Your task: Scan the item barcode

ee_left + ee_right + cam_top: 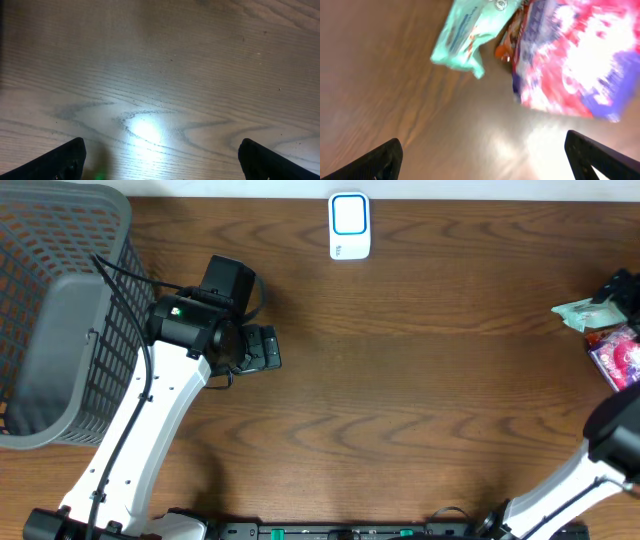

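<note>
The left arm (160,415) is white, with black joints (185,325), cable (125,272) and left gripper (265,348).

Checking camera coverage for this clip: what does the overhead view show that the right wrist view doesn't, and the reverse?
Overhead only: the grey basket, the white device and the left arm. Right wrist only: its own fingers up close, spread with nothing between them. Both: the mint packet, the pink packet and the wooden table.
</note>
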Controlling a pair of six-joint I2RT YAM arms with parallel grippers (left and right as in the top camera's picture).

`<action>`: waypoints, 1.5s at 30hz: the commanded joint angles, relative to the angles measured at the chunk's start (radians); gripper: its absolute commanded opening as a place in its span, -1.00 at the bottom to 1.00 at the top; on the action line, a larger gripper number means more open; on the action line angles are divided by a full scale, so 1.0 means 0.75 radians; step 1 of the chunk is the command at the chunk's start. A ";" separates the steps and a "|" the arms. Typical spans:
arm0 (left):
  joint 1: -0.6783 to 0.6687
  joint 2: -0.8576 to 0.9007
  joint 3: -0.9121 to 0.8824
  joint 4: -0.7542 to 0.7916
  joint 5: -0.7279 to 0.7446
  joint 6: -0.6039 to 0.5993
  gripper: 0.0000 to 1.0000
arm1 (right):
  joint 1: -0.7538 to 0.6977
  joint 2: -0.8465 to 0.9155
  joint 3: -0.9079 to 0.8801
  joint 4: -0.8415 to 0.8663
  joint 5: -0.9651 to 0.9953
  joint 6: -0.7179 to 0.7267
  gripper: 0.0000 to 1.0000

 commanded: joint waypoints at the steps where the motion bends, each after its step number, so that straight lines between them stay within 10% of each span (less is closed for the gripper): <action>1: -0.004 0.002 -0.006 -0.004 -0.012 0.008 0.96 | 0.025 -0.259 0.012 -0.086 -0.145 0.019 0.98; 25: -0.004 0.002 -0.006 -0.004 -0.012 0.008 0.96 | 0.595 -1.406 -0.329 -0.567 -0.401 -0.010 0.98; 45: -0.004 0.002 -0.006 -0.004 -0.012 0.008 0.96 | 0.595 -1.699 -0.352 -0.566 -0.386 -0.015 0.99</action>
